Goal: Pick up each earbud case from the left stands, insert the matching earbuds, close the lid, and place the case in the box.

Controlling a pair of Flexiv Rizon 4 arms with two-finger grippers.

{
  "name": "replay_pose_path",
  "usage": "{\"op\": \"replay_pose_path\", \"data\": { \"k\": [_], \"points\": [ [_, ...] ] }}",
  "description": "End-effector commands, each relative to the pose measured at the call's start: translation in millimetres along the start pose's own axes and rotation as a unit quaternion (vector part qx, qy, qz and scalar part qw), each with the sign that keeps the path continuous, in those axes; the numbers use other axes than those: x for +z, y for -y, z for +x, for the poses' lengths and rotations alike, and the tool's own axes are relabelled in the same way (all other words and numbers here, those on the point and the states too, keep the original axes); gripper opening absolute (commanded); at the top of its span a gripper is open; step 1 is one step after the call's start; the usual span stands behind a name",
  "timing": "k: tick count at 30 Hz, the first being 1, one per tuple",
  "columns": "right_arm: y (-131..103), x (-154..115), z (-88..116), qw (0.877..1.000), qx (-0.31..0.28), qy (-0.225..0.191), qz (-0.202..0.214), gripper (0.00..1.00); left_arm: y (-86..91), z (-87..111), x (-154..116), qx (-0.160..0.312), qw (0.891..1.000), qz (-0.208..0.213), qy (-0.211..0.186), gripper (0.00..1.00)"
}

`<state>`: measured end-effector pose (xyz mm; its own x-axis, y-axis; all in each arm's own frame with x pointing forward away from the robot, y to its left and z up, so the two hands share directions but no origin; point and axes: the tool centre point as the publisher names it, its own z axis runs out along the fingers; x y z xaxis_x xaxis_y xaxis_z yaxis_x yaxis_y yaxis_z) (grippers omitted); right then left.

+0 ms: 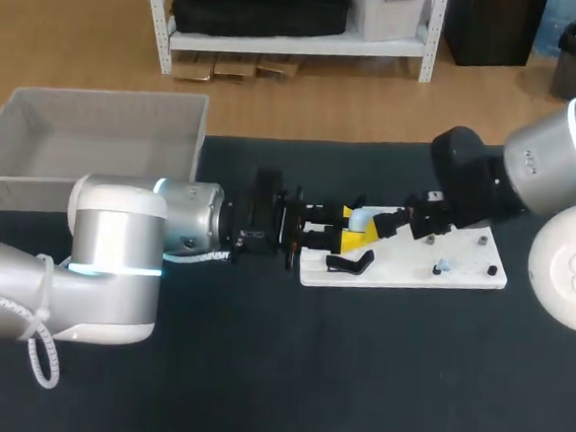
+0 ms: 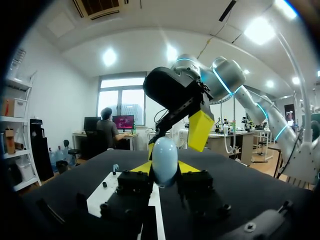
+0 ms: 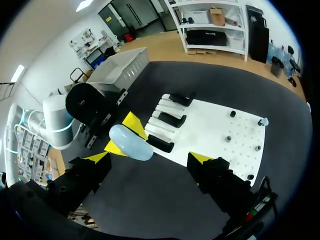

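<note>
Left wrist view: earbud case (image 2: 165, 159), pale blue, smooth, rounded. Judged light, rigid and slippery, best gripped across its broad sides with the lid seam left free. Pinched between the yellow tips of the left gripper (image 2: 165, 170), above the left edge of the white stand board (image 1: 462, 273). Left arm lies level, reaching in. Right gripper (image 3: 149, 159) slants down close by, fingers spread wide.
</note>
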<state>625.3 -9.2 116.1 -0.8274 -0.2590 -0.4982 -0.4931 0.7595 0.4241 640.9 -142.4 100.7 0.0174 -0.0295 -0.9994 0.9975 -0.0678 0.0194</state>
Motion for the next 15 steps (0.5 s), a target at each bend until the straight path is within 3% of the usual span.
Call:
{"op": "replay_pose_path", "data": {
  "k": [1, 15],
  "points": [
    [2.7, 3.7, -2.0, 1.0, 0.002, -0.002, 0.001, 1.0, -0.9, 0.9, -0.1, 0.0, 1.0, 0.001, 0.001, 0.0],
    [9.3, 1.7, -6.5, 1.0, 0.011, 0.004, 0.01, 1.0, -0.9, 0.9, -0.1, 0.0, 1.0, 0.001, 0.001, 0.0]
  ]
}}
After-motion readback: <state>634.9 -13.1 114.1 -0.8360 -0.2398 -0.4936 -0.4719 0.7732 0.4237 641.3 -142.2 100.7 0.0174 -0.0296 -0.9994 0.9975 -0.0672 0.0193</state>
